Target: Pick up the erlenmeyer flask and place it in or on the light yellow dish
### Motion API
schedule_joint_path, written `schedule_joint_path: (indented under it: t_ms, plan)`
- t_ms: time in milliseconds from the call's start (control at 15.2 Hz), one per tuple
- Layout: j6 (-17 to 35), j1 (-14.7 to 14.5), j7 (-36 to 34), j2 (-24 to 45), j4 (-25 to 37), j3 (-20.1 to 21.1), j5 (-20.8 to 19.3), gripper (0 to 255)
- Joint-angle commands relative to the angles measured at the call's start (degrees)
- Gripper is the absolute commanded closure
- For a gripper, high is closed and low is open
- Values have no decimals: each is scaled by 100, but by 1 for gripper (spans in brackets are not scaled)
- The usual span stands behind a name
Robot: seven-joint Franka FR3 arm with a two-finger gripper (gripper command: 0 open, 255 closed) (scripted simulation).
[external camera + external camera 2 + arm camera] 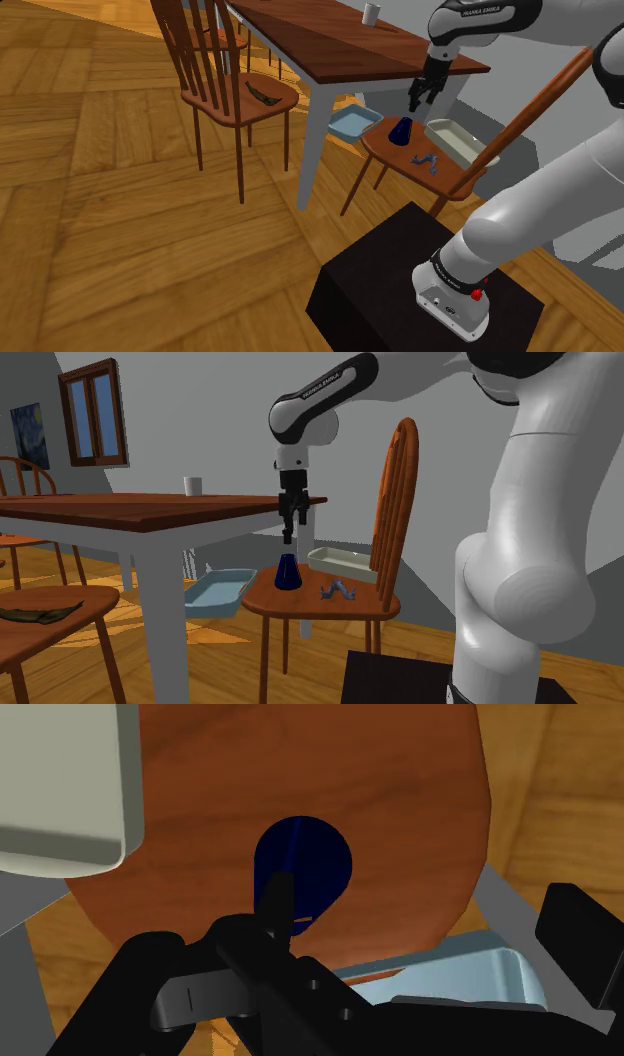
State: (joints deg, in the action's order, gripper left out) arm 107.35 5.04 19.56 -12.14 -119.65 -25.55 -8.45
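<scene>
A dark blue erlenmeyer flask [401,131] [288,574] [305,864] stands upright on the round wooden seat of a chair [392,152]. The pale, light yellow oblong dish [458,142] [340,562] [60,794] lies on the same seat, beside the flask on the side nearer the chair's back. My black gripper [419,102] [288,536] hangs straight above the flask with a gap of air between them. Its fingers [578,939] stand apart, open and holding nothing.
A small blue-grey curved object [428,160] [337,590] lies on the seat near the flask. The chair's tall back [530,110] rises beside the dish. The wooden table [330,40] with a white cup [371,12] stands close by. A light blue tray [355,123] [218,592] sits at the edge of the seat, jutting out past it.
</scene>
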Motion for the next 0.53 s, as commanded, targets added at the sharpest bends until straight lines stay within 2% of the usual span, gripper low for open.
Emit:
schedule_joint_path:
  t_ms: [0,330,462]
  plan:
    - [107,23,243,429,362,-167,200,0]
    - [248,223,910,1562,1356,-496,876,0]
    - [322,239,922,1589,1306,-488,891,0]
